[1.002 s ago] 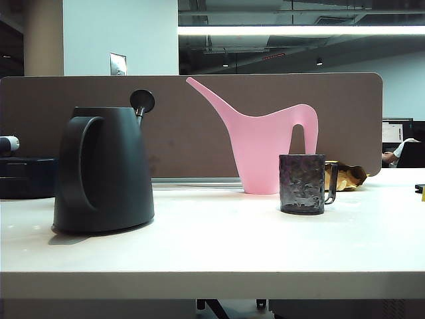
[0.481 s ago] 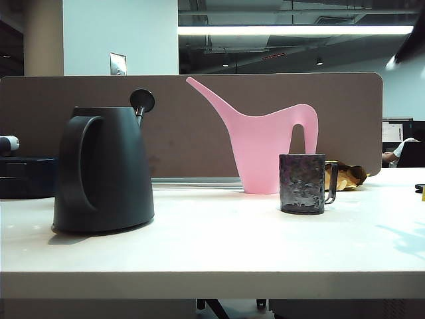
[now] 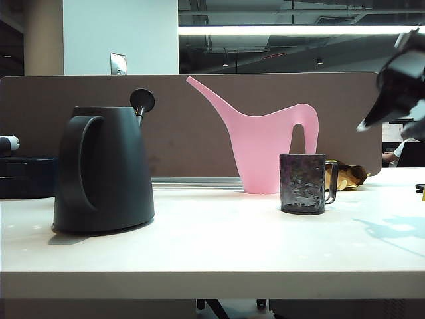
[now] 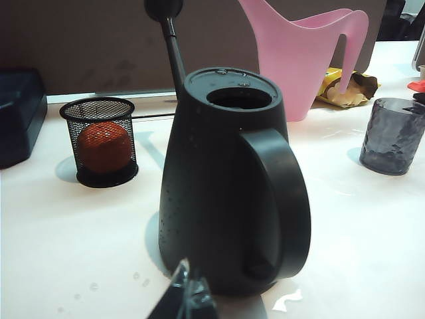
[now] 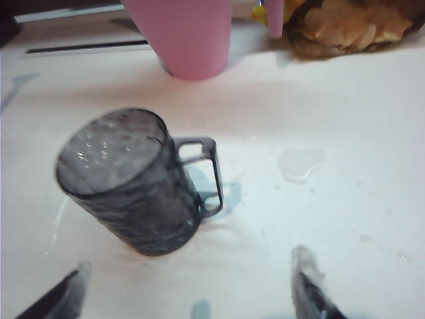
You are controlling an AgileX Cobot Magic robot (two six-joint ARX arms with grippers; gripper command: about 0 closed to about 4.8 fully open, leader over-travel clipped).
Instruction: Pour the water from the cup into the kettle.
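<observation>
- Pale tabletop (image 3: 219, 246) backed by a brown partition, with a pink watering can (image 3: 269, 143) just behind the cup (image 3: 303, 183)
- Cup stands upright right of centre, handle turned away from the kettle (image 3: 103, 169), which sits well apart to the left
- Right gripper (image 5: 189, 292) hangs to the right of the cup, up at the right edge of the exterior view, jaws spread wide and empty
- Left gripper (image 4: 182, 299) sits low near the kettle's base; its jaws are shut and empty
- Risks: the crinkled wall could slip in the grip, and a hurried descent might knock the cup over; small puddles already lie beside it
</observation>
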